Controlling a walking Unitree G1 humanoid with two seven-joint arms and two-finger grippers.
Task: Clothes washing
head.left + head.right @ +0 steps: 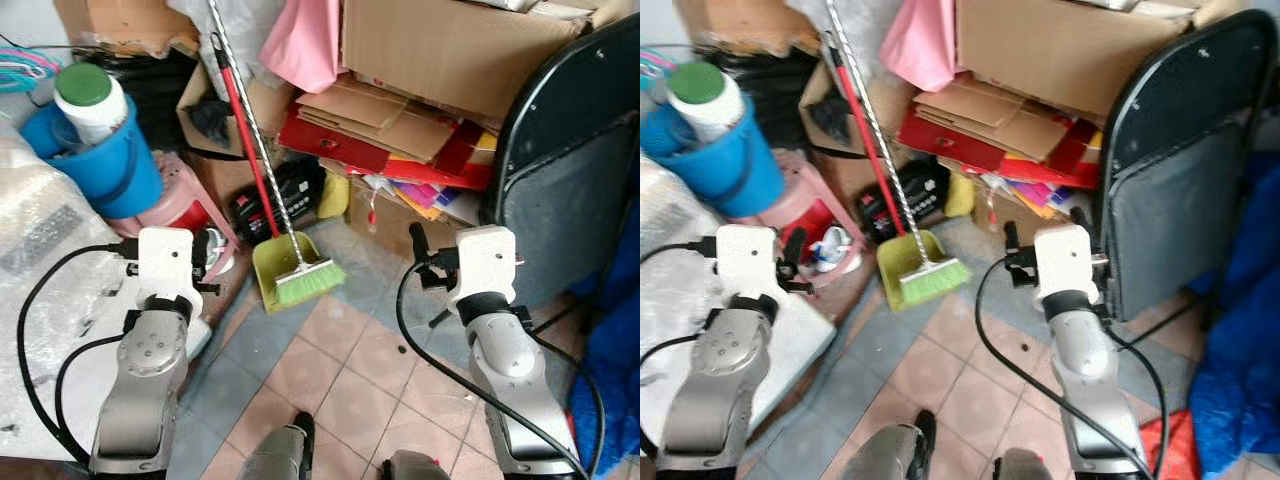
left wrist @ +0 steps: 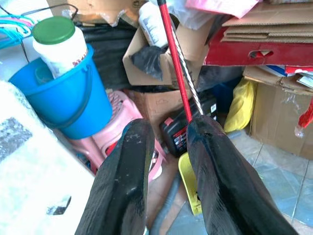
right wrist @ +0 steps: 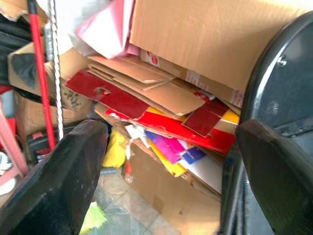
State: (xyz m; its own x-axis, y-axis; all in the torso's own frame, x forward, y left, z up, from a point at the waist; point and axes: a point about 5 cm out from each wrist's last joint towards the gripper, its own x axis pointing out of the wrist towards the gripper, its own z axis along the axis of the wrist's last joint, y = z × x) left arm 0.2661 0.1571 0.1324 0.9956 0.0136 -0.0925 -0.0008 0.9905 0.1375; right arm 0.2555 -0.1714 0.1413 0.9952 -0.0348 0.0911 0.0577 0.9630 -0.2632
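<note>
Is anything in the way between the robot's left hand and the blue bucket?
Nothing visible blocks it. The left gripper is open and empty, and the blue bucket sits ahead to its left on a pink stool, open to reach. The red-handled broom leans further right, off that path.

Head eyes look down at the cluttered floor — the left wrist view faces the red broom handle [image 2: 172, 63] close up.

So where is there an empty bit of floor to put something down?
The tiled floor between the two arms, in front of the green broom and yellow dustpan, is bare. Past that it is crowded: blue bucket, pink stool, cardboard pile and the black folding chair.
</note>
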